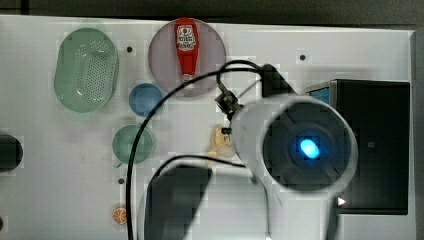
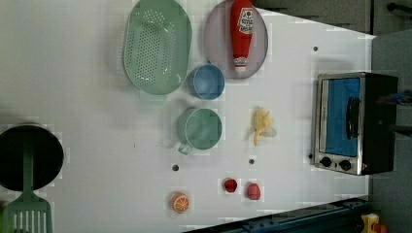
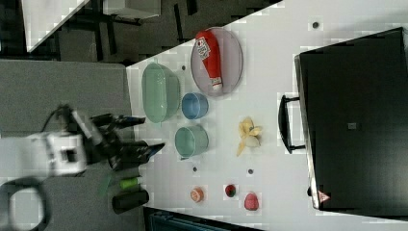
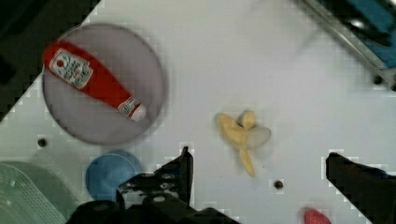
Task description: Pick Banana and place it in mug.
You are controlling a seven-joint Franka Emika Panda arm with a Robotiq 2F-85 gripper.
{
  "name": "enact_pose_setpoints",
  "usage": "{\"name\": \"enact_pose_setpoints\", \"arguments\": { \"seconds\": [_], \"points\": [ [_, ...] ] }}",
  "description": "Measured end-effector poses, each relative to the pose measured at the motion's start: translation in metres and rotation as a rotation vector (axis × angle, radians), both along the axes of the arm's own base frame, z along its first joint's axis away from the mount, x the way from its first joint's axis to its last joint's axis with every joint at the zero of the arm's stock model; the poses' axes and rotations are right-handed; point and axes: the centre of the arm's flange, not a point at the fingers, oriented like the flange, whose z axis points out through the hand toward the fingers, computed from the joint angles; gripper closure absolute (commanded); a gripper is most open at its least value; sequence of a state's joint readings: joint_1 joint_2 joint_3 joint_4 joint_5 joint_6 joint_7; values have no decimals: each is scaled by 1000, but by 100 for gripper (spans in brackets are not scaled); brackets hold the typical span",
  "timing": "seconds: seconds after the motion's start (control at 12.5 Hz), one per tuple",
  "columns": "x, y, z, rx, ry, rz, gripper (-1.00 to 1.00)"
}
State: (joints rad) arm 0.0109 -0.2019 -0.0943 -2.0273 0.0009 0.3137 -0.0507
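The banana (image 4: pixel 240 135), a small pale yellow bunch, lies flat on the white table between the mug and the toaster oven. It also shows in the left view (image 2: pixel 262 125), in the right view (image 3: pixel 248 133), and in the top view (image 1: pixel 220 142), half covered by my arm (image 1: pixel 295 145). The pale green mug (image 2: pixel 200 128) (image 3: pixel 191 141) (image 1: pixel 132 144) stands upright, well apart from the banana. My gripper (image 4: pixel 258 154) hangs above the table, open wide and holding nothing. In the wrist view the banana lies between its dark fingers (image 4: pixel 180 170). The right view shows the gripper (image 3: pixel 153 132) raised, off the right view's left of the mug.
A blue cup (image 2: pixel 207 81) and a green perforated basket (image 2: pixel 156 44) stand near the mug. A ketchup bottle (image 2: pixel 242 31) lies on a grey plate (image 2: pixel 216 39). The toaster oven (image 2: pixel 352 121) flanks the banana. An orange slice (image 2: pixel 180 202), two red pieces (image 2: pixel 230 185) and a black pan (image 2: pixel 29 156) sit further off.
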Motion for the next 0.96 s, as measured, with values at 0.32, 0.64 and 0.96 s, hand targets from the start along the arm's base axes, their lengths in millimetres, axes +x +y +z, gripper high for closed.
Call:
{"name": "enact_pose_setpoints", "arguments": {
  "seconds": [0.32,0.64,0.96],
  "points": [
    [14,19,-140,-4,125,232,-100],
    [14,26,-244,-9,172,478,-100],
    [-8,26,-320,13,252,681,-100]
  ]
}}
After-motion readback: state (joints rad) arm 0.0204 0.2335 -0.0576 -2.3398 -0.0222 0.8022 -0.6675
